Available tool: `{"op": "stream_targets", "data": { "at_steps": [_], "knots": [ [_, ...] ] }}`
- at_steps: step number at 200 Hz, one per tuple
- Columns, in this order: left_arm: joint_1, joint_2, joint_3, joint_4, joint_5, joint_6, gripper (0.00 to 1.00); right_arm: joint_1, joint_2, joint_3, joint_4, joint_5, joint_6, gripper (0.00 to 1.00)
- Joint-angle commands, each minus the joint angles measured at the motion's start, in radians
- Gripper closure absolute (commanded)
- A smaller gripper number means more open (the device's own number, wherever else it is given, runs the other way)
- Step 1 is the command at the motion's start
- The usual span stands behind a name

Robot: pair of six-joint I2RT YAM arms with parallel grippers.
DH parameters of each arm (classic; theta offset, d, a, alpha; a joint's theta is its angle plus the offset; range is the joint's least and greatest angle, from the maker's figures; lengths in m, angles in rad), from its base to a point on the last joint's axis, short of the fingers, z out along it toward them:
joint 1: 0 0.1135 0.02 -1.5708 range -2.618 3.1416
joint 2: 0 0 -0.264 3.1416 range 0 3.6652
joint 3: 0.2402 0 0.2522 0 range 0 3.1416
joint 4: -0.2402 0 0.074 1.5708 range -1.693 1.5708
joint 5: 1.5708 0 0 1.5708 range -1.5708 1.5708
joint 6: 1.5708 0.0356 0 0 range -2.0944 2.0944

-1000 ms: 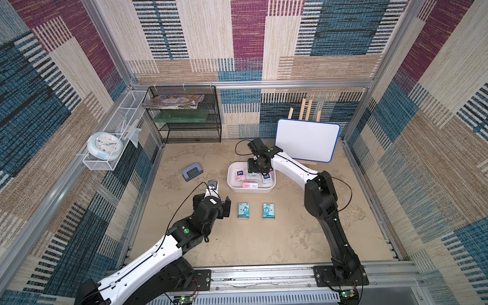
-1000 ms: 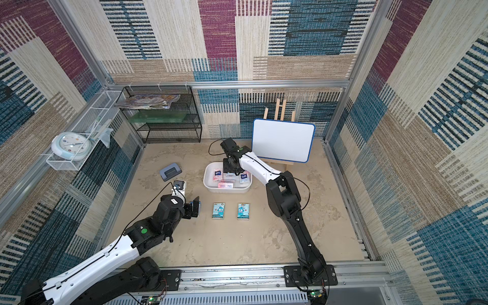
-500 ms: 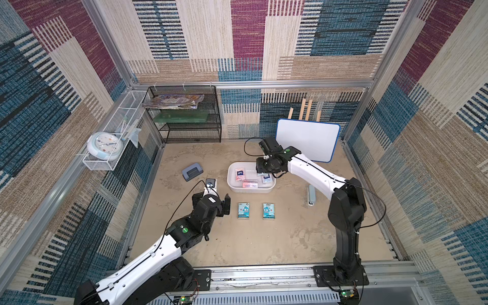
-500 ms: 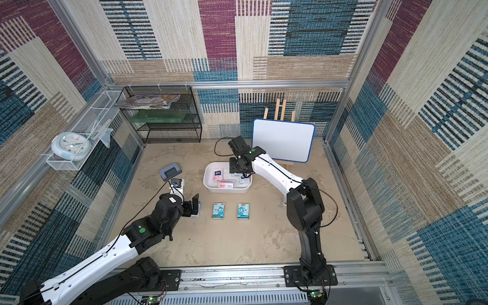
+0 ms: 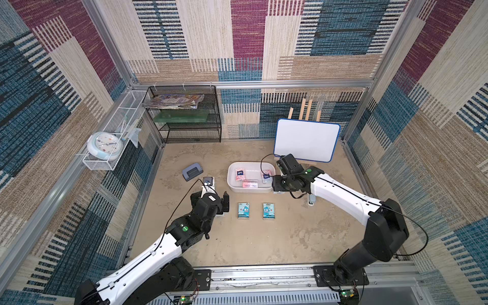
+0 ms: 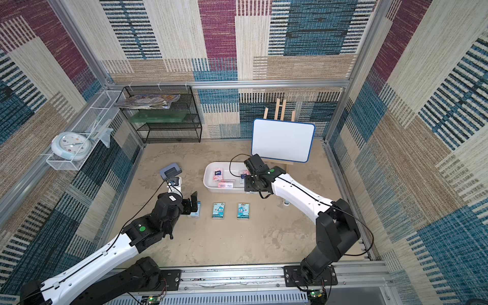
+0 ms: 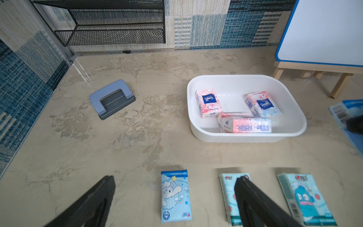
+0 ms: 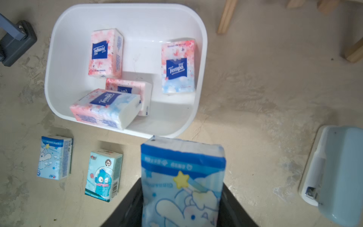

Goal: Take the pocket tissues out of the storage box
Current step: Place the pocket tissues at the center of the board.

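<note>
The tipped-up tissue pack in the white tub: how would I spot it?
Start at the whiteboard at the back; the white storage box lies in front, nearer the middle. Of the four pink packs inside, it is the tipped pack by the side nearest the robot, leaning over a neighbour while two others lie flat.

Four pink packets lie in the white storage box, two overlapping. Three light-blue packets line the floor before it, one between the left gripper's wide-spread fingers; a grey-blue hole punch sits well apart.
</note>
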Motion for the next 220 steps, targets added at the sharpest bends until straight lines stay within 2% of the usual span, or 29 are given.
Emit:
{"op": "stream_targets", "data": {
  "at_steps": [1,50,90,155,220],
  "knots": [
    [0.003,0.004,0.010,0.006,-0.017,-0.014,0.00,0.001,-0.061,-0.095,0.068,0.041,0.017,0.45],
    [0.007,0.029,0.013,0.024,-0.014,-0.031,0.00,-0.007,-0.164,-0.282,0.112,0.074,0.023,0.45],
    [0.008,0.047,0.021,0.029,-0.012,-0.036,0.00,-0.021,-0.179,-0.377,0.159,0.064,0.004,0.44],
    [0.009,0.048,0.019,0.021,-0.012,-0.055,0.00,-0.036,-0.134,-0.450,0.229,0.020,-0.015,0.44],
    [0.009,0.046,0.019,0.018,-0.020,-0.043,0.00,-0.050,-0.074,-0.449,0.245,0.001,-0.028,0.44]
  ]
}}
